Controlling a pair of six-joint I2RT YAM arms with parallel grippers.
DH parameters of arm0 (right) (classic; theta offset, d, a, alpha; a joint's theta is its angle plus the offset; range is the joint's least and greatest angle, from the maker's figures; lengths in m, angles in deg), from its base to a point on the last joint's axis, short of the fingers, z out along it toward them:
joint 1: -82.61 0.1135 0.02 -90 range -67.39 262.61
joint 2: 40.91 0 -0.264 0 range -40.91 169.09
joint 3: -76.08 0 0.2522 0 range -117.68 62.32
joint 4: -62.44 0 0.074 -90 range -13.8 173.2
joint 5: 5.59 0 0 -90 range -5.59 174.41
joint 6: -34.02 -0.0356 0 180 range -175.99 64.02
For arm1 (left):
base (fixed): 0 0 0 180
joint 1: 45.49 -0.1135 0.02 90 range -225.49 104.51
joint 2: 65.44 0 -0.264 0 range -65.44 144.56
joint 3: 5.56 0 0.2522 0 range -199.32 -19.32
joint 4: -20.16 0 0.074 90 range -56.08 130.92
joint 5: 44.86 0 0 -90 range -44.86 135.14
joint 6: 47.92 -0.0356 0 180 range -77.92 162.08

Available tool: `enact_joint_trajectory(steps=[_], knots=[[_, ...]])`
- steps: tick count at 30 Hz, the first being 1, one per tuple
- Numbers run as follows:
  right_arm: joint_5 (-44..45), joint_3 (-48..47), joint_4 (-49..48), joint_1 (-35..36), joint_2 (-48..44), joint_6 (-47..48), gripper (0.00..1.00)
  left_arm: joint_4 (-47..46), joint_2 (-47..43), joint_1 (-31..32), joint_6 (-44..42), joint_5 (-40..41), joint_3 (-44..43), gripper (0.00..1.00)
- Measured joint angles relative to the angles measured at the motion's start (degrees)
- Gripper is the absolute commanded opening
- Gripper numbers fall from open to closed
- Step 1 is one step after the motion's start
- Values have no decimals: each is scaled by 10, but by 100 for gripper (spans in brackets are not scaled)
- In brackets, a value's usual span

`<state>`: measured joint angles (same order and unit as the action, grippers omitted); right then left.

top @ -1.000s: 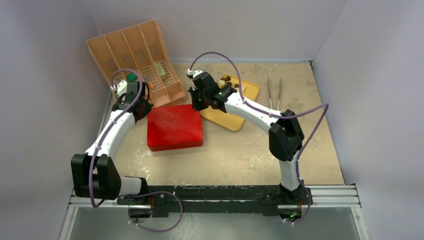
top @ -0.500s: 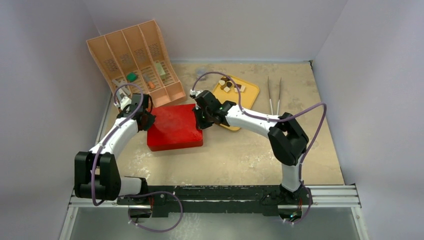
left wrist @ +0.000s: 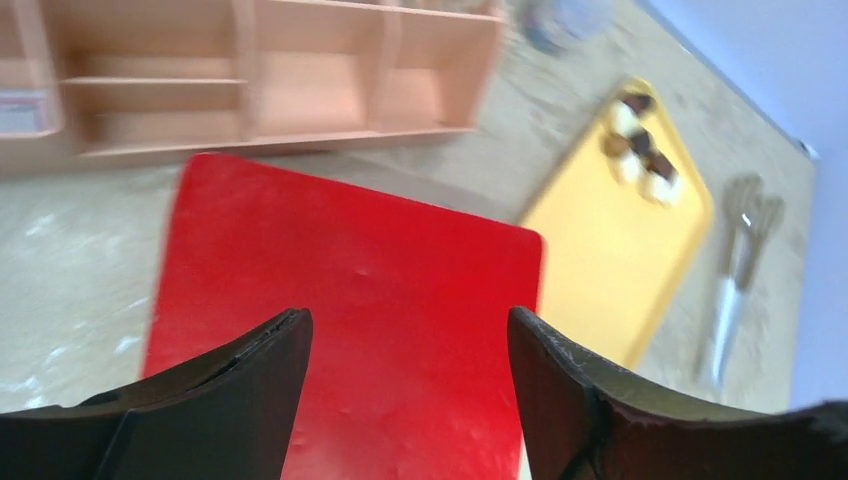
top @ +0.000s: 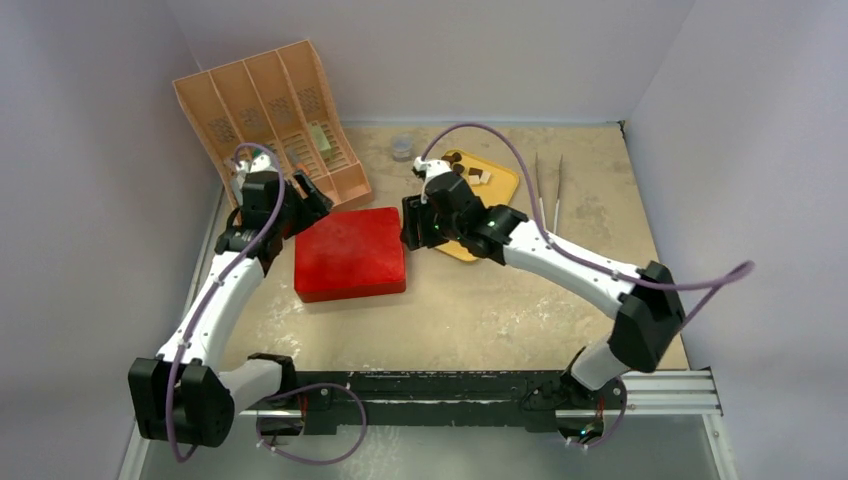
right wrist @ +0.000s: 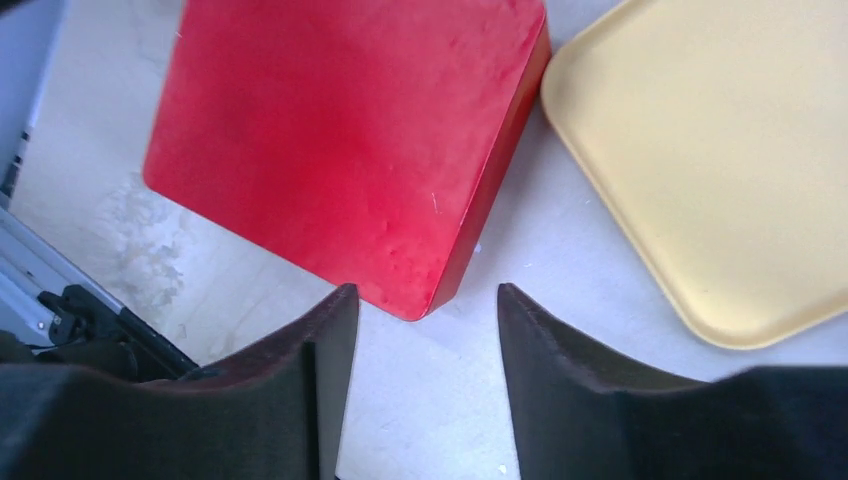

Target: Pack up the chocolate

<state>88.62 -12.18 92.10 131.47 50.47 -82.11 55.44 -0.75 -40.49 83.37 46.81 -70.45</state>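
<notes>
The red box (top: 350, 255) is being shown lying flat on the table (top: 500, 310), in the middle, not far from the arms' bases. The left gripper (left wrist: 405, 330) is being held over the left side of the box. Its jaws are being kept wide apart, and nothing is being gripped between them. The right gripper (right wrist: 425, 300) is being held by the far right corner of the box, above the bare strip of table between the box and the tray (top: 497, 190). Its jaws are being kept apart too, and nothing is being held in them. Neither gripper is touching the box. The yellow tray is being left just beside the box on the right, with a thin gap between them. The chocolate (top: 468, 174) is being kept at the far end of the tray in one small bunch, mostly dark brown with a few pale bits. The tweezers (top: 548, 190) are being left on the table to the right of the tray, apart from it. A peach rack (top: 270, 110) is being leaned up at the far left, behind the box. A small clear cup (top: 402, 147) is being left by the far wall, between the rack and the tray.
</notes>
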Motion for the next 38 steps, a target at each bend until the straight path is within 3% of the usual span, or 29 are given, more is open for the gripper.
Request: enact_joint_trajectory(steps=[3, 4, 9, 17, 26, 38], knots=[[20, 3, 2, 0, -51, -5, 96, -22, -14, 34, -41, -42, -5, 76], [27, 5, 3, 0, -68, -8, 98, -27, -18, 50, -51, -51, -5, 76], [72, 13, 14, 0, -133, -18, 99, -59, -41, 125, -97, -111, -8, 79], [145, 58, 21, 0, -237, -41, 99, -111, -90, 127, -115, -176, -7, 82], [179, 75, 21, 0, -327, -59, 99, -134, -116, 127, -114, -168, -7, 84], [184, 84, 31, 0, -325, -74, 99, -163, -150, 127, -99, -149, 9, 87]])
